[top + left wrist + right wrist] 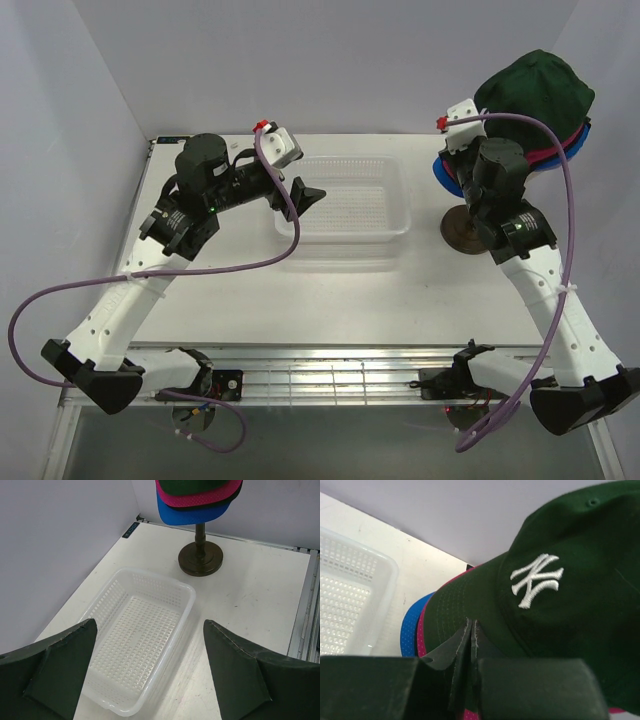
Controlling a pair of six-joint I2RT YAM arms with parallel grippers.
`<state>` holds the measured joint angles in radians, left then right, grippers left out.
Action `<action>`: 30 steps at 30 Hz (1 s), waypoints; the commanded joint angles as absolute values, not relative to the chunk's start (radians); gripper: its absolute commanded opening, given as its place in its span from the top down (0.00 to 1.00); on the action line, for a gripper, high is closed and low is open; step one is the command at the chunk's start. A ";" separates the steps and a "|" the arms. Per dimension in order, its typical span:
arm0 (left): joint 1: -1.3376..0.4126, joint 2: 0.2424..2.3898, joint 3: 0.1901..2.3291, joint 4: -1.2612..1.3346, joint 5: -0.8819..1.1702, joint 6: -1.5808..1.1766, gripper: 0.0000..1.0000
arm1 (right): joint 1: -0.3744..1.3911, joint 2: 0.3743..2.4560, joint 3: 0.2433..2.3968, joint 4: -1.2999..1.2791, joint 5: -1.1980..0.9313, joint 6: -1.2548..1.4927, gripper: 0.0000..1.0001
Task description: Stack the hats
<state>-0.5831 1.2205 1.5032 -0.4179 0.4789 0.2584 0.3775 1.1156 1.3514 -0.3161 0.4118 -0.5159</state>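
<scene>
Left gripper (305, 195): jaws spread wide, hovering over the left end of the basket (191, 600), holding nothing. Basket: white mesh, nothing in it. Hats: stacked on the stand (462, 228) at far right, with the dark green cap (560, 580) on top and magenta (422, 630) and blue (410, 630) brims beneath, pointing left. Right gripper (471, 665): the nearer one, fingers closed at the green brim's edge; possibly pinching fabric, unclear.
</scene>
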 commanded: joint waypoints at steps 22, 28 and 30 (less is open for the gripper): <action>-0.586 1.243 1.534 -0.419 0.485 0.256 0.02 | 0.328 1.178 1.747 -0.322 0.467 -0.351 0.88; -0.584 1.232 1.523 -0.428 0.472 0.270 0.02 | 0.198 1.241 1.842 -0.345 0.562 -0.308 0.92; -0.586 1.232 1.519 -0.430 0.474 0.270 0.02 | 0.121 1.255 1.853 -0.345 0.537 -0.272 0.92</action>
<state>-0.5831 1.2530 1.5047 -0.4194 0.4778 0.2634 0.1913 1.2427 1.8122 -0.3580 0.4789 -0.3397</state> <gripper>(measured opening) 0.978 0.078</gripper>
